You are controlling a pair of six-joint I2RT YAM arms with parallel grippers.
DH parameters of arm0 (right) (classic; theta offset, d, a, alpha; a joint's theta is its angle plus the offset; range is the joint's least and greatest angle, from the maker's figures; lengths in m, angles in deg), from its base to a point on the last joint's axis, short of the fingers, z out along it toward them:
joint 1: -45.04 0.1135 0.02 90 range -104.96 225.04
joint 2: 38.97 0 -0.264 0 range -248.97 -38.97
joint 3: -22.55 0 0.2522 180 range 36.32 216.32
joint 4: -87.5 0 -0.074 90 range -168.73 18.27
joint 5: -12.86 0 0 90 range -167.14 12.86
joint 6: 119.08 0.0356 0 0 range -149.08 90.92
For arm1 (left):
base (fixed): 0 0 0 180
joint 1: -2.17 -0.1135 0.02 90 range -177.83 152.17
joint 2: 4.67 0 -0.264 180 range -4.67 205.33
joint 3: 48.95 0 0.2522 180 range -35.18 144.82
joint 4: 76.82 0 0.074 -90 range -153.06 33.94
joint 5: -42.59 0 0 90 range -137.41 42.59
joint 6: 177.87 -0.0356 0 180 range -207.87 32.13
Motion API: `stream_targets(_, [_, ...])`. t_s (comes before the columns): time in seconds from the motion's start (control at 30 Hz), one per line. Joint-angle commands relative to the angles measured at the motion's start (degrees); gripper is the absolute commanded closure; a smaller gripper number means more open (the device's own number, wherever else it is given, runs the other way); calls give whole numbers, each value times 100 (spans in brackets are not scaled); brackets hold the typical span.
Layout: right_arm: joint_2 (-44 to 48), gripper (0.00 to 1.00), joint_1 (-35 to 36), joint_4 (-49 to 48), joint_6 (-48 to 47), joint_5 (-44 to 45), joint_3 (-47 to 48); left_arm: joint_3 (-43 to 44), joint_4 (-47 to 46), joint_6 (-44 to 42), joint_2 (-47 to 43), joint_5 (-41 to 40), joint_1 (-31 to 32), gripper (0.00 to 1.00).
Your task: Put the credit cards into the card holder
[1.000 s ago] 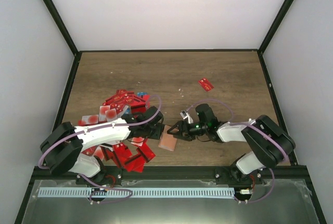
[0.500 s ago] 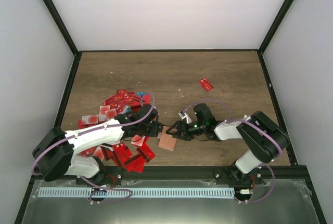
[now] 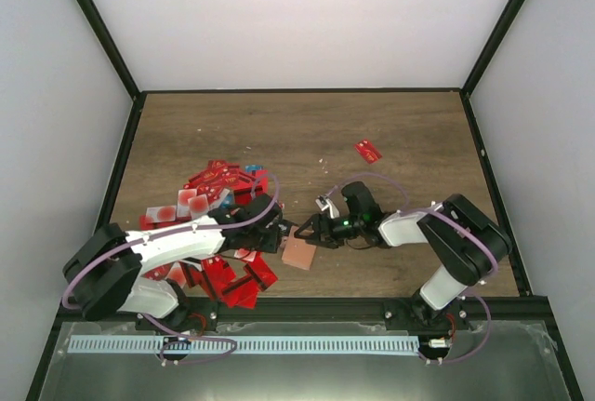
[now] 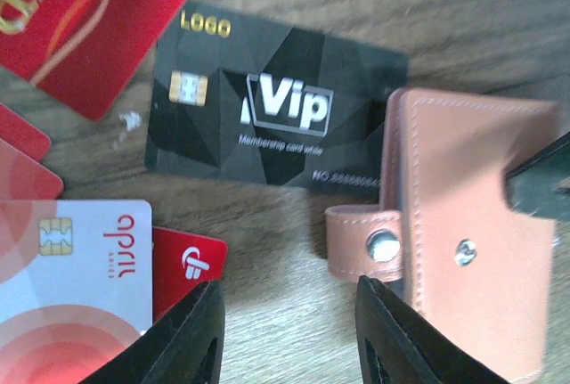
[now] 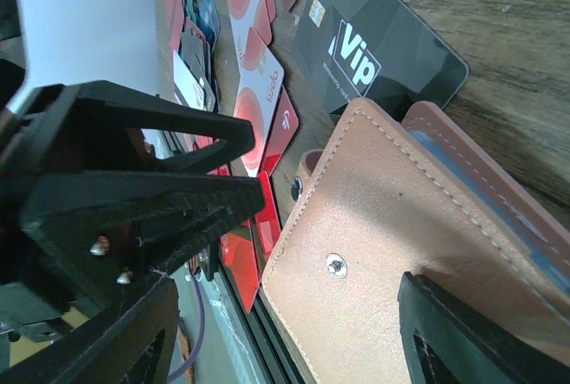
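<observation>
Both arms stretched low, meeting mid-table; left gripper half-open, empty; right gripper spread wide, fingertip atop holder.

On the table, card holder just right of the credit cards

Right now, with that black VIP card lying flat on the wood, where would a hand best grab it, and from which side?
Probably across its two long edges near the chip end, coming straight down from above. The black VIP card lies flat, one corner apparently under the card holder, while both long edges have bare table beside them.
</observation>
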Motion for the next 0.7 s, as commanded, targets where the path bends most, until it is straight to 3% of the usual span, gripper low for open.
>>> stream_targets(0.0, [-237,30,66,88,-189,125,124,-187,-248,-148,217,324,0,57])
stream_targets(0.37, [-346,31,67,11,-222,86,30,-293,-957,-94,727,545,0,56])
stream_targets(0.67, [-429,31,60,41,-309,80,-62,-386,-682,960,273,-638,-88,56])
